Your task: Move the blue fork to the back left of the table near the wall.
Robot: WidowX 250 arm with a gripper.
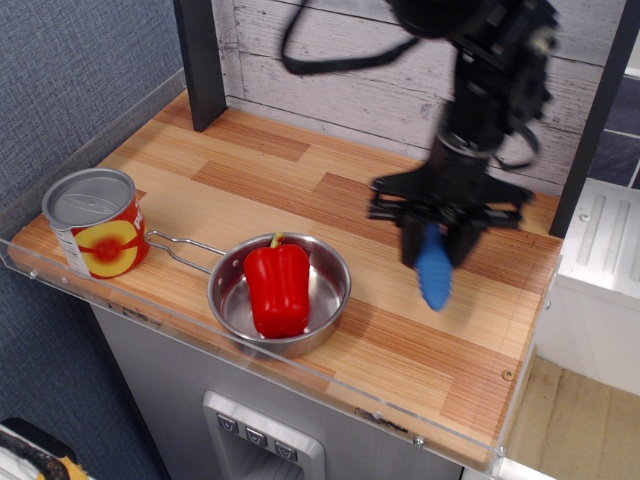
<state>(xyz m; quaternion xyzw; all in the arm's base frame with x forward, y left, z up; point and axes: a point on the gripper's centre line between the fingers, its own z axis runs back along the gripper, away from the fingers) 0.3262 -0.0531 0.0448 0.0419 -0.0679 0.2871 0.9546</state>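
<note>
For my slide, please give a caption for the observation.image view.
Gripper carries blue fork above table.

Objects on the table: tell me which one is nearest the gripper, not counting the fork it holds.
The steel pan holding the red pepper; it sits just left of the gripper, while the can stands at the far left edge.

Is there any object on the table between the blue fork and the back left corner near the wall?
Nothing visible does. The hand holds the blue fork, and the table toward the wall shows bare planks.
</note>
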